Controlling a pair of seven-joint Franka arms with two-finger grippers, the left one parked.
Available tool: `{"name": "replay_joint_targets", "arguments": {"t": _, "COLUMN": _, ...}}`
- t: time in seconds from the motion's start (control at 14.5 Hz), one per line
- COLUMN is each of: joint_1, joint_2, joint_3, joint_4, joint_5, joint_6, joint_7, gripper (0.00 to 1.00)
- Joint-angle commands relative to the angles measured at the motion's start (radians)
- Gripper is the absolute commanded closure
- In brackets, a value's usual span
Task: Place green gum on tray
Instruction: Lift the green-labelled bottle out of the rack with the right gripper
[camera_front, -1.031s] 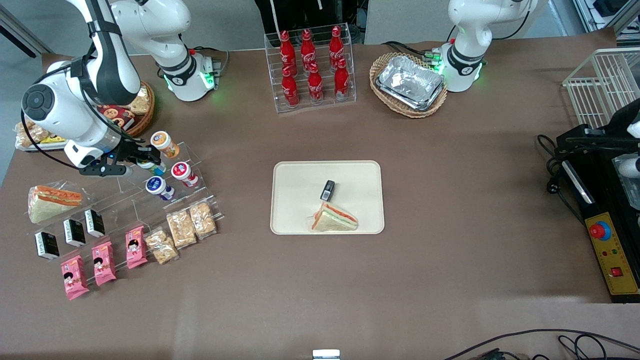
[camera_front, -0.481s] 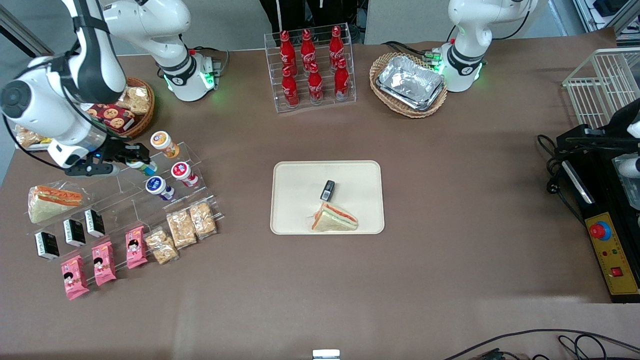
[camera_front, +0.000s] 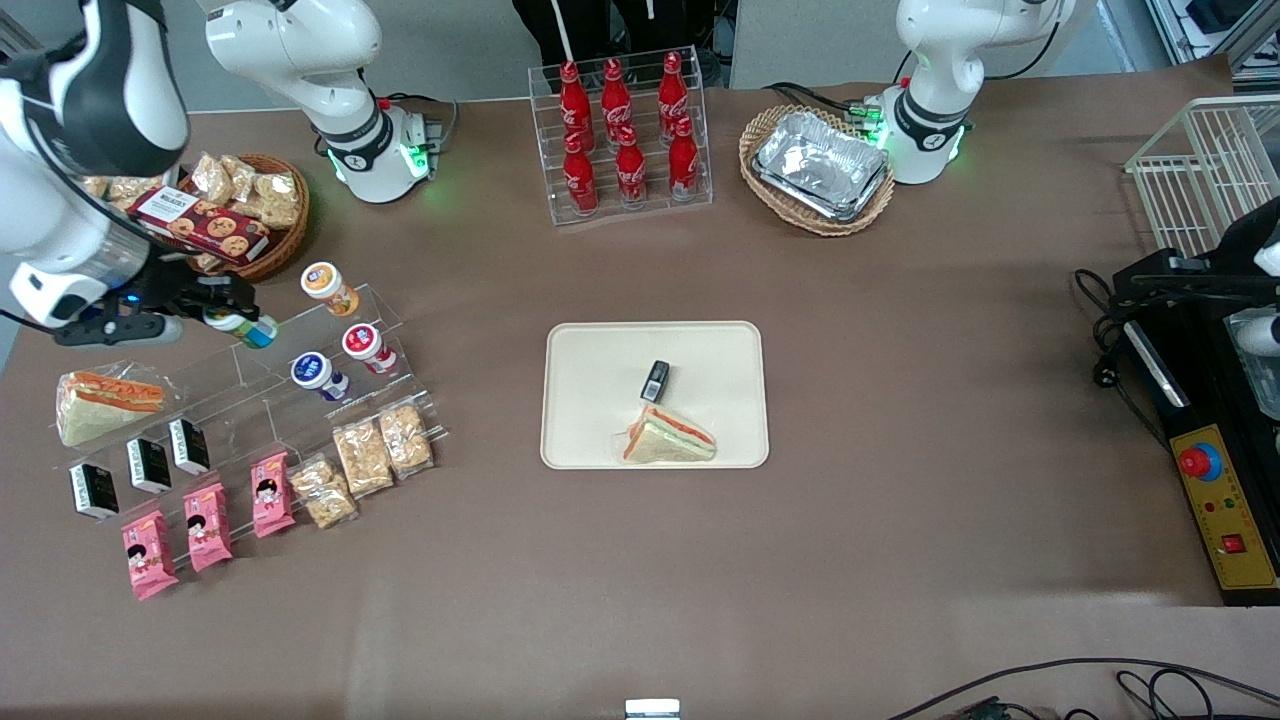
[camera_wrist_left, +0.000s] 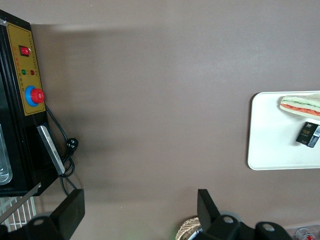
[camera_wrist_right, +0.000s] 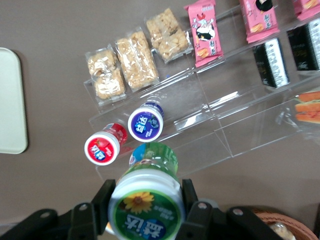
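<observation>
My right gripper (camera_front: 225, 308) is shut on the green gum (camera_front: 247, 328), a small white bottle with a green lid and teal label. It holds the bottle in the air above the clear acrylic rack (camera_front: 330, 385), toward the working arm's end of the table. In the right wrist view the gripper (camera_wrist_right: 146, 202) has a black finger on each side of the green gum's sunflower lid (camera_wrist_right: 147, 205). The cream tray (camera_front: 600, 350) lies flat at the table's middle, well apart from the gripper. One rim of the tray shows in the right wrist view (camera_wrist_right: 11, 105).
The tray holds a sandwich (camera_front: 668, 438) and a small black pack (camera_front: 655, 380). The rack holds orange-lidded (camera_front: 326, 285), red-lidded (camera_front: 365, 345) and blue-lidded (camera_front: 315, 372) bottles, snack bags, pink packs and black packs. A cookie basket (camera_front: 230, 215) stands nearby. Cola bottles (camera_front: 625, 130) and foil trays (camera_front: 820, 165) stand farther back.
My gripper has lifted the green gum off the rack and carried it up and outward toward the working arm's table end. The basket it covered now shows.
</observation>
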Motion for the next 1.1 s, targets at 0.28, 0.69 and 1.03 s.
{"name": "replay_joint_targets", "arguments": {"t": 0.28, "joint_1": 0.004, "joint_2": 0.219, "joint_3": 0.007, "joint_4": 0.544, "joint_5": 0.046, "joint_6": -0.424, "joint_7": -0.003, "gripper": 0.62}}
{"name": "replay_joint_targets", "arguments": {"t": 0.69, "joint_1": 0.073, "joint_2": 0.228, "joint_3": 0.095, "joint_4": 0.611, "joint_5": 0.102, "joint_6": -0.499, "joint_7": 0.280, "gripper": 0.62}}
{"name": "replay_joint_targets", "arguments": {"t": 1.03, "joint_1": 0.286, "joint_2": 0.275, "joint_3": 0.120, "joint_4": 0.561, "joint_5": 0.102, "joint_6": -0.365, "joint_7": 0.627, "gripper": 0.62}}
